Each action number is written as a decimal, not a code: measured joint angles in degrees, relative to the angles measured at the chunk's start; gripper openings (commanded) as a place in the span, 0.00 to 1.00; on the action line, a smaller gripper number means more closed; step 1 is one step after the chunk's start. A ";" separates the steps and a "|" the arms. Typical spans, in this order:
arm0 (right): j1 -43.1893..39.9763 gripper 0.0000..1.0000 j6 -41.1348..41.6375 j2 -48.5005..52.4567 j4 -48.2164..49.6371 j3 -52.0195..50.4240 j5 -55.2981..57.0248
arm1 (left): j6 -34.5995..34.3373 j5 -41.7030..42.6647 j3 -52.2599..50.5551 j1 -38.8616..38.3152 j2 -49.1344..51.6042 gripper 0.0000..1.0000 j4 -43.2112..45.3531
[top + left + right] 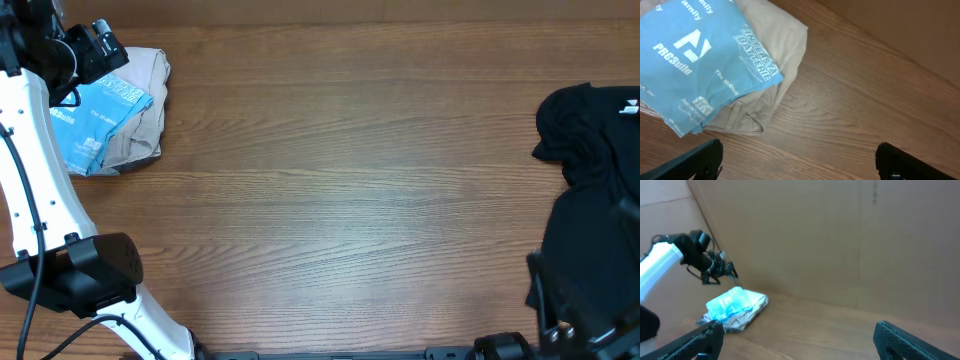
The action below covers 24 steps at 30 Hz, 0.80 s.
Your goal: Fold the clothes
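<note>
Left claw [797, 159] and right claw [799, 332] both gape wide, holding nothing. The light blue T-shirt [100, 120] lies folded atop a beige garment [150, 110] at the far left corner of the tabletop [350, 180], near the left claw. A careless pinch there could catch both layers and undo the fold. Count: one T-shirt, one beige garment, one black garment [590, 130], two claws.

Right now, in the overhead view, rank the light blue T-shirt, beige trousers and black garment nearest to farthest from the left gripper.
1. Light blue T-shirt, far left, and beige trousers under it: too close to call.
2. Black garment, far right.
</note>
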 measured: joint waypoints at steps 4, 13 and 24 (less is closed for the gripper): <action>0.00 1.00 0.00 -8.48 2.67 -13.86 1.53 | 0.02 0.00 0.00 0.00 0.00 1.00 0.00; 0.00 1.00 -0.02 -26.14 26.93 -46.82 2.95 | 0.02 0.02 0.00 0.00 0.00 1.00 -0.02; -2.27 1.00 0.04 -37.07 55.12 -76.96 3.02 | 0.02 0.02 0.00 0.00 0.00 1.00 -0.02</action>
